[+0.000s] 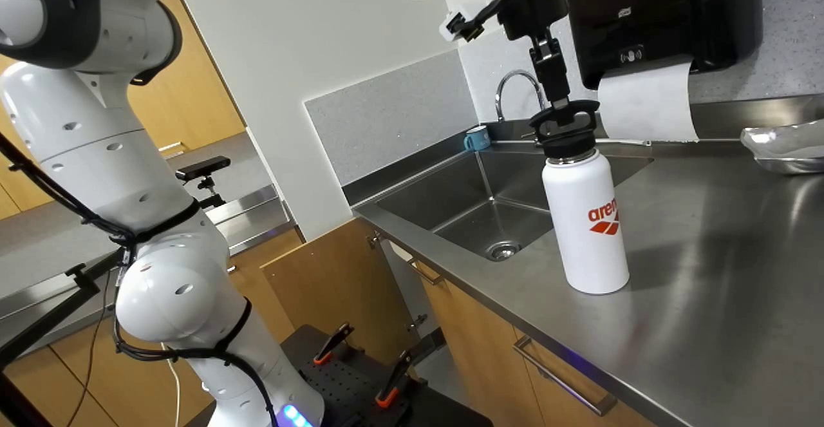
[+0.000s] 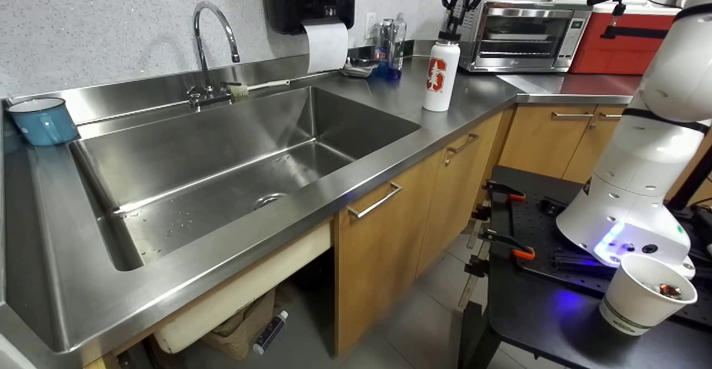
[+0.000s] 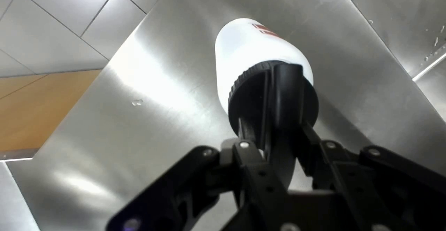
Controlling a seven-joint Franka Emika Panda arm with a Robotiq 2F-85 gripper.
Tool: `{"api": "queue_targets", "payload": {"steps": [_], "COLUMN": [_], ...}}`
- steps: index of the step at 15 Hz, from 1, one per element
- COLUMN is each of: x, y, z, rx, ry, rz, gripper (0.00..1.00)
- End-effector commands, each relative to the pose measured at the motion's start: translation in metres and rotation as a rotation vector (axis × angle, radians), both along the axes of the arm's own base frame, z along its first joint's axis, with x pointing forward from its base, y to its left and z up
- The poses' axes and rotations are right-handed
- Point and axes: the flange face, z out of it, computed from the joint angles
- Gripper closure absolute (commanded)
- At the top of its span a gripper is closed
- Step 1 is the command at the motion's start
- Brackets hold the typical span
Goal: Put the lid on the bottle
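The bottle (image 1: pixel 579 221) stands upright on the steel counter, also in an exterior view (image 2: pixel 439 88). The black lid (image 1: pixel 570 144) sits on its mouth, with a thin band of metal neck showing below it. Whether it is screwed tight cannot be told. My gripper (image 1: pixel 562 116) is right above the bottle, its fingers on either side of the lid's loop handle. In the wrist view the gripper (image 3: pixel 273 122) shows a narrow gap between the left finger and the handle of the lid (image 3: pixel 248 102). The right finger is close to the handle; contact is unclear. The bottle (image 3: pixel 256 46) lies behind the lid.
The sink (image 2: pixel 222 163) with its faucet (image 2: pixel 203 40) lies beside the bottle. A paper towel dispenser (image 1: pixel 663 15) hangs on the wall behind. A metal bowl (image 2: pixel 359 67), clear bottles (image 2: pixel 396 46) and a toaster oven (image 2: pixel 523 38) stand farther along. The counter's front edge is near.
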Motion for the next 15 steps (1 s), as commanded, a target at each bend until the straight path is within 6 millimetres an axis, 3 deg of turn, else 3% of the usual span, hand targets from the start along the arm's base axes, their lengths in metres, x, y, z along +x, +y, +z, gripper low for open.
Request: {"api": "queue_targets", "payload": {"steps": [1, 5, 7, 15], "x": [0.004, -0.002, -0.015, -0.086], "y": [0.002, 0.005, 0.01, 0.028], "z": [0.007, 0.018, 0.033, 0.127], "rx": [-0.004, -0.013, -0.041, -0.182], "ry": [-0.001, -0.003, -0.001, -0.133], "rz": [0.001, 0.005, 0.007, 0.036], "gripper": [0.32, 0.02, 0.0, 0.0]}}
